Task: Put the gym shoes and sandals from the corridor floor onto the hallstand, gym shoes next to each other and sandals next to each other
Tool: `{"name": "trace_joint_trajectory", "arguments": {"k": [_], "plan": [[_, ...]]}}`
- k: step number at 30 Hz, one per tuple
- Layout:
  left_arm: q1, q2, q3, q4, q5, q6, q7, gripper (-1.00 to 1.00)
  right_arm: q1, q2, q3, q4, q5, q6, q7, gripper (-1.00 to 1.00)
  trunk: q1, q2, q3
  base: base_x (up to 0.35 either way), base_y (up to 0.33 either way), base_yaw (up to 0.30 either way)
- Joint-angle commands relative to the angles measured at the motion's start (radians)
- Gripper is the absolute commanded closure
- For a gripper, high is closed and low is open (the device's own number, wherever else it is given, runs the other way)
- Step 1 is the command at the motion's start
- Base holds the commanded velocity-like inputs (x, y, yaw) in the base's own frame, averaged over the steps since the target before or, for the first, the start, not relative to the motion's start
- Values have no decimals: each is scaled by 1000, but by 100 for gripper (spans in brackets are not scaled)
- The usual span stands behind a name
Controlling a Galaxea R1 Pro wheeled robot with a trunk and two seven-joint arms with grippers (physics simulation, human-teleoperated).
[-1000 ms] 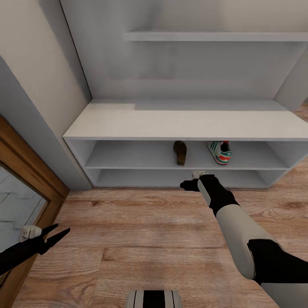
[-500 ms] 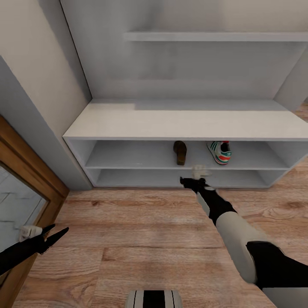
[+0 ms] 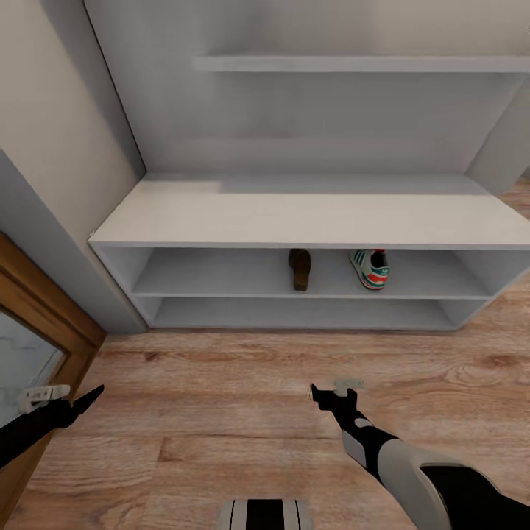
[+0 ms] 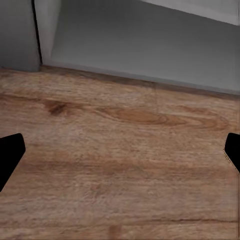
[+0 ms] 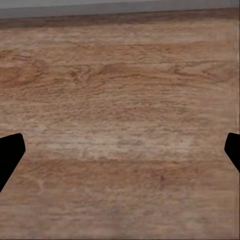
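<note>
Pale grey-white hallstand (image 3: 221,213) on light brown wood-plank floor (image 3: 221,412). Its upper low shelf (image 3: 221,280) carries one dark brown leather sandal (image 3: 299,269) and, apart to its right, one cream-white sneaker (image 3: 370,268) with green stripes.

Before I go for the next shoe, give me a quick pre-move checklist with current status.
1. Right gripper empty, over bare corridor floor: ok.
2. Left gripper open, nothing between its fingers: ok.
3. One sandal on the hallstand middle shelf: ok.
4. One gym shoe on the same shelf, apart from the sandal: ok.
5. Second sandal and second gym shoe placed: not ok.
6. Where those two lie: cannot tell.
</note>
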Motion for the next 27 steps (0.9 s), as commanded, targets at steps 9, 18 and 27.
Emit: {"name": "trace_joint_trajectory", "arguments": {"k": [9, 18, 27], "plan": [[0, -2, -1, 1, 0, 0, 1, -100, 41, 2, 0, 1, 0, -2, 1, -100, 0, 0, 0, 113, -284, -121], [0, -26, -2, 1, -7, -27, 1, -100, 43, 2, 0, 1, 0, -1, 1, -100, 0, 0, 0, 8, -310, -271], [0, -28, -2, 1, -7, -44, 1, -100, 43, 3, 0, 1, 0, 0, 1, -100, 0, 0, 0, 0, -312, -281]]}}
